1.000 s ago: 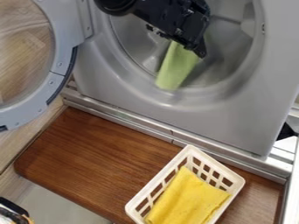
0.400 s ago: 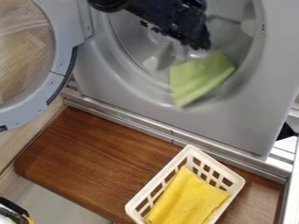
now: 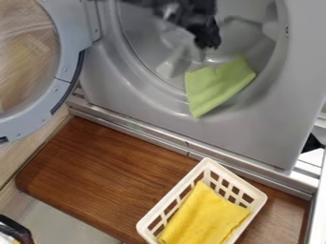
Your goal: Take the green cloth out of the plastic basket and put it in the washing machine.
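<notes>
The jaws are hanging at the end of the black arm, in front of the drum, and are holding no cloth; whether they are standing wide or narrow, I cannot tell. Just below and apart from them, the green cloth is resting across the lower rim of the washer. It is probably behaving as a light, soft, limp thing, likely folding under a push, so a pinch on its low front corner or along its upper edge is looking like the best hold. It is showing a plain pale lime, lying mostly flat, with a squarish outline and one corner pointing down. Farther out, the door is standing open, and the white basket is sitting on the desk, carrying a yellow cloth.
</notes>
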Robot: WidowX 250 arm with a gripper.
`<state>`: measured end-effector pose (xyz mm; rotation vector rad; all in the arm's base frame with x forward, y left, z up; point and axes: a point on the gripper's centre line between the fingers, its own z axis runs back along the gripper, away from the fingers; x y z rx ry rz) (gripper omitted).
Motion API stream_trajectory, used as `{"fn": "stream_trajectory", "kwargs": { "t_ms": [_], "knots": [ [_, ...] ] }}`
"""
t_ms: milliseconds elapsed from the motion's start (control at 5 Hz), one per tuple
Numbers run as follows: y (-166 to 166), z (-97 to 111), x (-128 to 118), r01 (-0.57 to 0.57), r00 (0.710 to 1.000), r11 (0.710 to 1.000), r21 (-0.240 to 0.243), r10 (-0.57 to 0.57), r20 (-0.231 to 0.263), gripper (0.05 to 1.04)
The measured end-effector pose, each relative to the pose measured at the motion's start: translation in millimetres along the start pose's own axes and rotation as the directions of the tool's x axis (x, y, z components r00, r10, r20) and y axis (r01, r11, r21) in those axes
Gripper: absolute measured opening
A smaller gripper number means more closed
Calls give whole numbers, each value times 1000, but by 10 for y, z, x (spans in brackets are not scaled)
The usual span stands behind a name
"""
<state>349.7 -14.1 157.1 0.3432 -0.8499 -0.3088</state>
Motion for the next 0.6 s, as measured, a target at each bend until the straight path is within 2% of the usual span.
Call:
{"fn": "stream_trajectory", "kwargs": {
  "t_ms": [200, 400, 600],
  "knots": [
    [-524, 153, -572, -356, 891, 930, -95, 307, -335, 1001],
    [-803, 279, -1005, -414, 793, 895, -166, 265, -549, 1001],
    [-958, 386, -1070, -360, 787, 910, -207, 177, -591, 1001]
  ]
}}
